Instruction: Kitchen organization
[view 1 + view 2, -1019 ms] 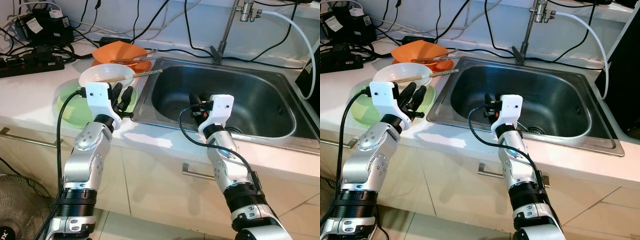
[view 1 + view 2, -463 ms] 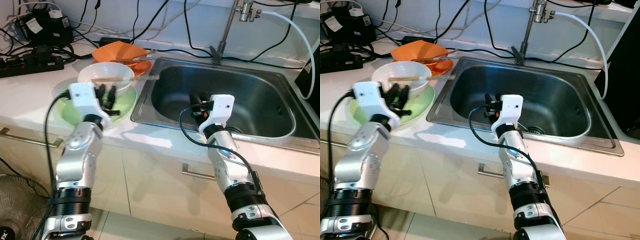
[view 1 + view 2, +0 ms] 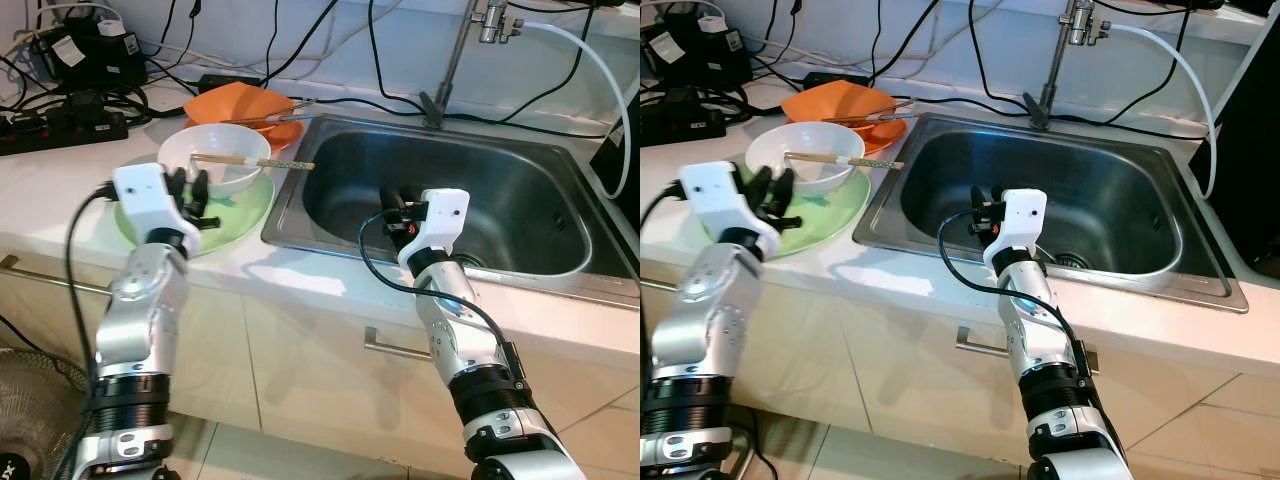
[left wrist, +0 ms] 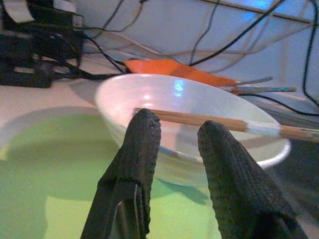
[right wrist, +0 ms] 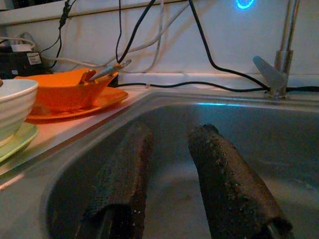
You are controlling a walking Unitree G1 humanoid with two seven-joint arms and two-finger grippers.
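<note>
White countertop [image 3: 60, 180] is seen beside a steel sink [image 3: 520, 215]. Just ahead of the left gripper [image 4: 177, 132], whose fingers are parted and empty, a white bowl [image 4: 192, 119] with chopsticks [image 4: 214, 121] laid across sits on a green plate [image 3: 235, 210]; an orange bowl [image 3: 240, 100] lies beyond. Above the sink, the right gripper [image 5: 172, 137] is held apart, holding nothing.

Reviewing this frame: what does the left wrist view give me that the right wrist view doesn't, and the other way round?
The left wrist view alone shows the left gripper, fingers apart, close before the white bowl's rim, and the chopsticks lying across that bowl. The right wrist view alone shows the right gripper, fingers apart, above the steel sink, plus the faucet base. Both share the white bowl, the green plate under it, the orange dishes behind, and cables along the wall.
</note>
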